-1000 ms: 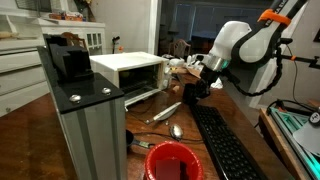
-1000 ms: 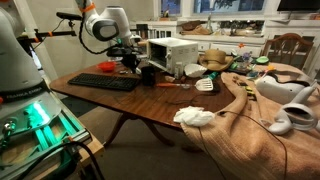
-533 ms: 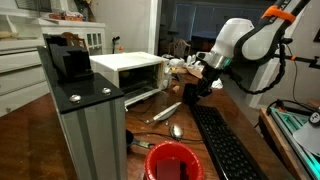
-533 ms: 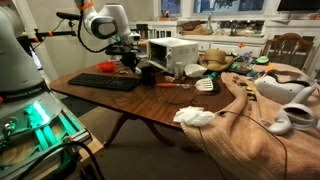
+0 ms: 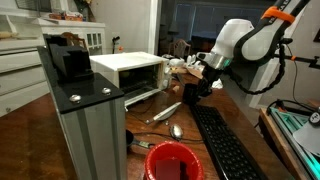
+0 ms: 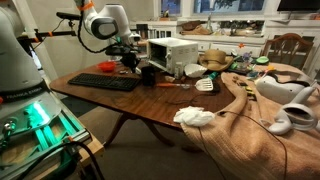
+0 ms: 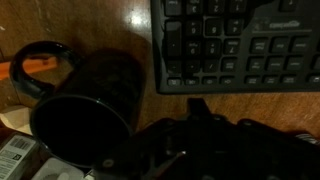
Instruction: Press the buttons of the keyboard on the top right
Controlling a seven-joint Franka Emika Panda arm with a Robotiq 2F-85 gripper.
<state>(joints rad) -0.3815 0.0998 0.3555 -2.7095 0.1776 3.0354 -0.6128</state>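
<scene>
One keyboard (image 5: 226,146), one gripper (image 5: 190,93) — two spoons (image 5: 166,112), one black cup (image 7: 88,105)

Arm (image 5: 240,45) angled downward; fingers (image 5: 189,91) low, spread unclear.

Place: a home dining area beside a kitchen is shown.
Furniture: a wooden table (image 6: 160,98) is seen at centre, a wooden chair (image 6: 287,45) at far right.
Cabinetry: white drawers and cupboards (image 5: 25,60) are seen at upper left.
Appliance: a white toaster oven (image 5: 130,70) is set on the table.
Windows: dark panes (image 6: 230,6) are seen along the top edge.
</scene>
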